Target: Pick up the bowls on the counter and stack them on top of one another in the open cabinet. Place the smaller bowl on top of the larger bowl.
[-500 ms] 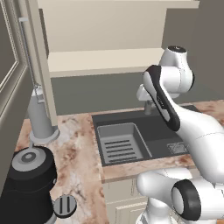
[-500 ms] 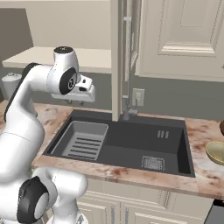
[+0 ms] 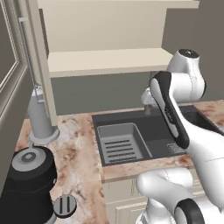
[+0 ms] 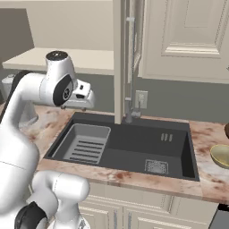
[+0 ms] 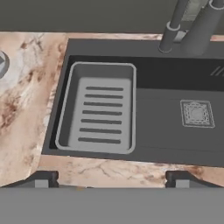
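The smaller bowl [image 4: 221, 155], pale olive-tan, sits on the marbled counter [image 4: 205, 176] at the right edge of the right base view, cut off by the frame. Just behind it a dark brown sliver of the larger bowl [image 4: 226, 130] shows. The open cabinet [image 3: 109, 61] hangs above the sink with a bare cream shelf. My gripper [image 4: 83, 101] hovers over the sink's left end, far left of both bowls. It points down at the counter's front edge, its fingertips [image 5: 42, 178] standing wide apart. It is open and holds nothing.
A dark sink [image 4: 134, 123] holds a grey slatted rack [image 5: 99, 111] and a drain [image 5: 197, 113]. A tall faucet [image 4: 133, 67] rises behind it. Left of the sink stand a grey cylinder [image 3: 41, 124] and a black appliance [image 3: 30, 183]. The cabinet door [image 4: 188, 36] hangs at the upper right.
The arm has shifted slightly and the hand sits a little lower over the sink. The jaws stay open and the bowls have not moved.
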Robot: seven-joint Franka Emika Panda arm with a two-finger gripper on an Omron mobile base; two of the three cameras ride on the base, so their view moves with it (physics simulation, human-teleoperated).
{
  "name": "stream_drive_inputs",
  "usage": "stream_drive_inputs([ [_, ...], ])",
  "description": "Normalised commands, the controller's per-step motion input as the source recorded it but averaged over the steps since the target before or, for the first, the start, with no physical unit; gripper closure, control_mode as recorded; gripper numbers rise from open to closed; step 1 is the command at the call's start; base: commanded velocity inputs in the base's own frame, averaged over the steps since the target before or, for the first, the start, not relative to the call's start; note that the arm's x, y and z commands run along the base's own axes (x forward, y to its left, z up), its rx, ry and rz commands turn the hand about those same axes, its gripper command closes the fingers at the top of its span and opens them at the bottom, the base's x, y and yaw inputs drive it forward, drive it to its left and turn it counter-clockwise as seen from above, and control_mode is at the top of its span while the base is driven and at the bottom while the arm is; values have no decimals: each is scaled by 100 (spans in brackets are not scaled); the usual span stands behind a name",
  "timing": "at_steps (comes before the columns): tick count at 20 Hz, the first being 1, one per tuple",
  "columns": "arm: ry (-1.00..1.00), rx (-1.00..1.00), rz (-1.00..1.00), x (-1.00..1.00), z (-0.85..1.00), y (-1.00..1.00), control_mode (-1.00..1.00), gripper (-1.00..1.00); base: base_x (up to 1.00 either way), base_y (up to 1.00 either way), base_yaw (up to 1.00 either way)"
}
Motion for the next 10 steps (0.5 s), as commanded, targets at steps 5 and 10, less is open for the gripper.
stream_drive_inputs([
  [5,-8,0,3,-76,1,0,-100,-100,0,0,0],
  [10,-1,0,4,-75,7,0,-100,-100,0,0,0],
])
